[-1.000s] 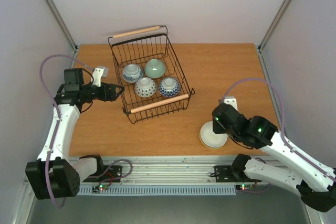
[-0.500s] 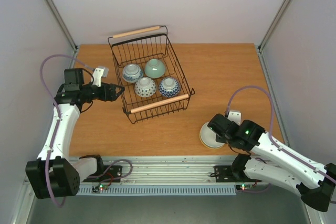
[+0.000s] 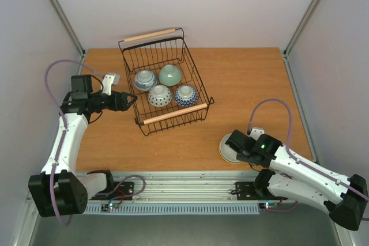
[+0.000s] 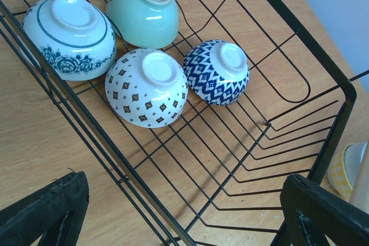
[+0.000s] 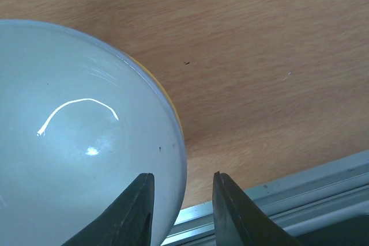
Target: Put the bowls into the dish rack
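Observation:
The black wire dish rack [image 3: 151,52] with wooden handles stands mid-table. Several bowls lie upside down in it: a blue floral one [image 4: 69,36], a mint one [image 4: 144,12], a dotted white one [image 4: 147,87] and a blue zigzag one [image 4: 218,72]. A cream bowl with a yellow edge [image 3: 224,152] sits upright near the table's front edge. It fills the left of the right wrist view [image 5: 75,142]. My right gripper [image 5: 182,175] is closing, with the bowl's rim between its fingers. My left gripper [image 4: 184,200] is wide open and empty at the rack's left wall [image 3: 128,101].
The metal rail at the table's front edge [image 5: 277,191] runs just in front of the cream bowl. Grey enclosure walls stand on three sides. The rack's near half [image 4: 271,142] holds two bowls.
My right arm has dropped and swung towards the front edge, bringing its gripper down over the cream bowl's rim. The left arm and the bowls in the rack have not moved.

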